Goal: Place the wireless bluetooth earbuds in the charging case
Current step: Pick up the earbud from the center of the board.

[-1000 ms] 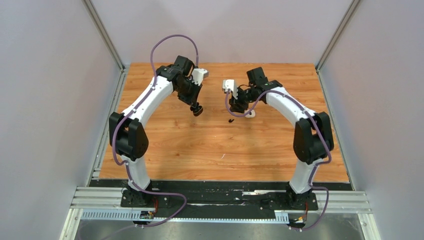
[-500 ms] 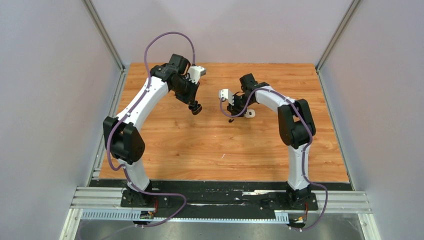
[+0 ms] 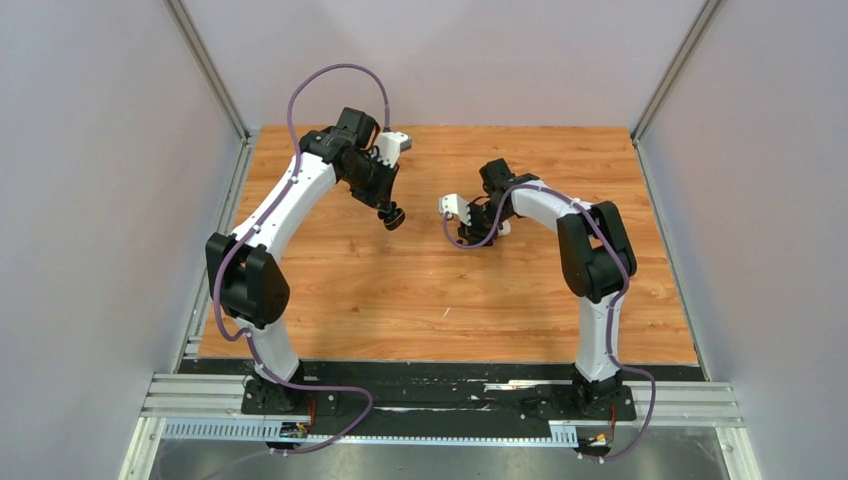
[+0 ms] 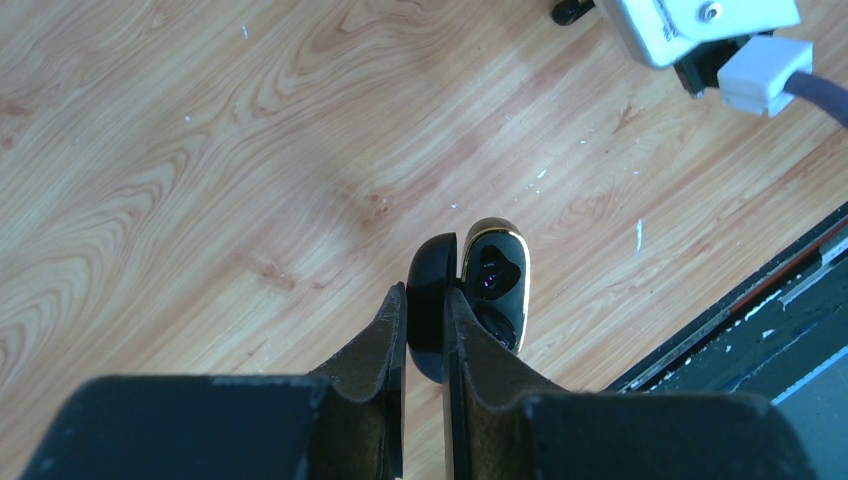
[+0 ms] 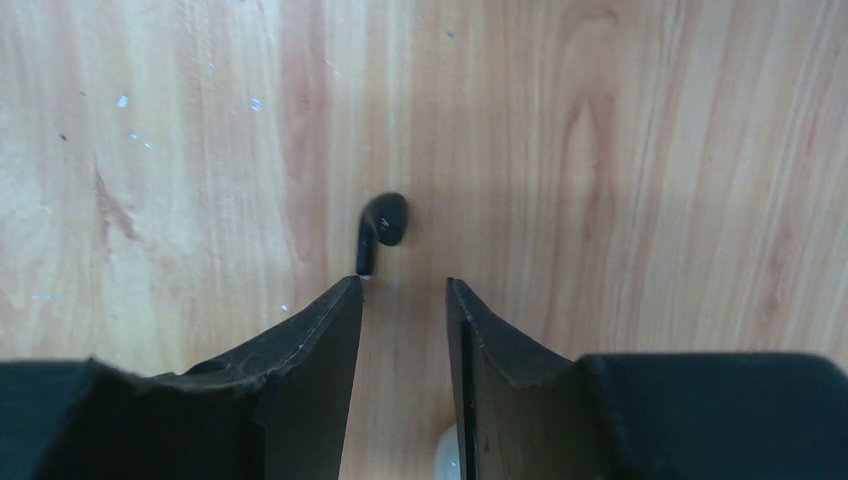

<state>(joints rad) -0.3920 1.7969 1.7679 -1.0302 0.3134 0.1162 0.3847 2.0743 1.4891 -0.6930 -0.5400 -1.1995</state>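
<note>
My left gripper (image 4: 425,290) is shut on the lid (image 4: 432,262) of an open black charging case (image 4: 497,282) with a gold rim, and holds it above the table; it also shows in the top view (image 3: 394,217). My right gripper (image 5: 405,288) is open, low over the table, with a small black earbud (image 5: 381,226) just beyond its left fingertip. The earbud lies on the wood, untouched. In the top view the right gripper (image 3: 466,236) sits right of centre and hides the earbud. No white earbud shows.
A white rounded case (image 3: 502,227) lies on the table just behind my right gripper; its edge shows between the fingers (image 5: 447,456). The right arm's white wrist camera (image 4: 700,22) shows in the left wrist view. Grey walls stand on both sides.
My right arm has moved down, bringing its open gripper over the black earbud. My left arm barely moved, still holding the black case.
</note>
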